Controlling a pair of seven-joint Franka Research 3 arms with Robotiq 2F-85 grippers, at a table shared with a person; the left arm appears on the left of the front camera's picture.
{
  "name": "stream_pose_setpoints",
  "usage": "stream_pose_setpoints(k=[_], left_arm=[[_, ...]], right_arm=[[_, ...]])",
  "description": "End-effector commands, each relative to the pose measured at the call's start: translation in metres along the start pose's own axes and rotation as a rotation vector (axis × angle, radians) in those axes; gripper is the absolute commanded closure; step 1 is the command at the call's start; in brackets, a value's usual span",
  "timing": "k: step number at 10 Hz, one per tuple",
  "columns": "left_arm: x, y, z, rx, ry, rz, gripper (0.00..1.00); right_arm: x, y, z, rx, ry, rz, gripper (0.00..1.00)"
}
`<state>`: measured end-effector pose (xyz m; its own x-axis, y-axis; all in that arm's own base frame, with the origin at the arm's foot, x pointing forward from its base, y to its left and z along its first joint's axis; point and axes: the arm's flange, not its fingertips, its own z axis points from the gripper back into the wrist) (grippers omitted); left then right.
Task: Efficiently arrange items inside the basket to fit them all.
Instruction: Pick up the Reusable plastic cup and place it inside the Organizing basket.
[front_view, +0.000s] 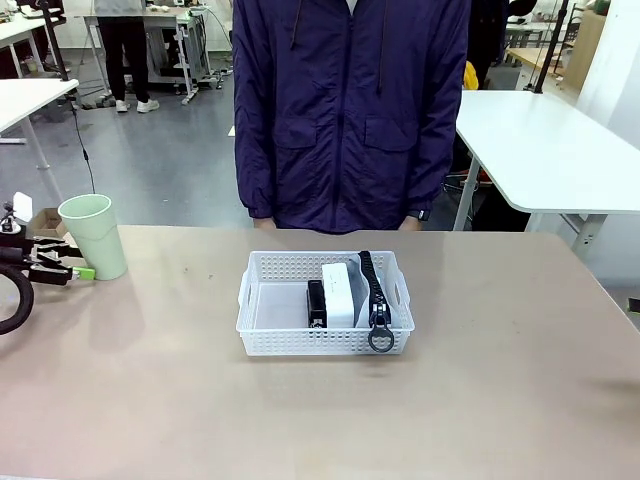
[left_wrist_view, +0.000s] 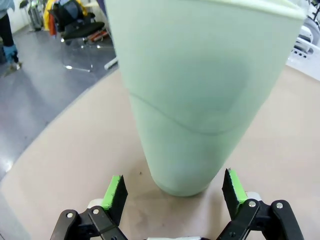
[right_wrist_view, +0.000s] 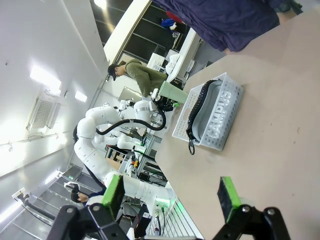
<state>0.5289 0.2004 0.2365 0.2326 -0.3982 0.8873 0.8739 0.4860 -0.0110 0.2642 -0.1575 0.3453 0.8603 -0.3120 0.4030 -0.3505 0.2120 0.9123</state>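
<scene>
Basket (front_view: 325, 340): a white lattice-sided container is set at the middle of the bench, in front of the person.
Basket contents: a white box (front_view: 340, 295) is stood near the centre; a black stapler (front_view: 316, 303) is placed against its left side; a grey pouch (front_view: 385, 300) with black zipper is leaned along the right wall, its ring pull hung over the near rim. The left part of the basket is left free.
Cup (front_view: 93, 235): the pale green cup is stood upright on the bench at far left, outside the basket.
Left tool (left_wrist_view: 174, 192): the green pads are spread wide on either side of the cup base; nothing is gripped.
Right tool (right_wrist_view: 172, 195): the fingers are held wide apart, well away from the basket (right_wrist_view: 215, 117); nothing is held.
Bench (front_view: 480, 400): a beige matt surface is seen.
Room: a grey floor and white tables are seen behind the person (front_view: 350, 110).
</scene>
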Motion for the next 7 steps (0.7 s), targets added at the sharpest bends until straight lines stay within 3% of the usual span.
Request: stream_pose_setpoints(k=[1, 7], left_arm=[[-0.005, -0.001, -0.006, -0.014, -0.106, -0.088, 0.00], [0.006, 0.000, -0.010, -0.006, -0.292, -0.073, 0.00]], right_arm=[[0.001, 0.004, -0.001, 0.012, -0.014, -0.005, 0.00], [0.001, 0.004, -0.001, 0.012, -0.014, -0.005, 0.00]])
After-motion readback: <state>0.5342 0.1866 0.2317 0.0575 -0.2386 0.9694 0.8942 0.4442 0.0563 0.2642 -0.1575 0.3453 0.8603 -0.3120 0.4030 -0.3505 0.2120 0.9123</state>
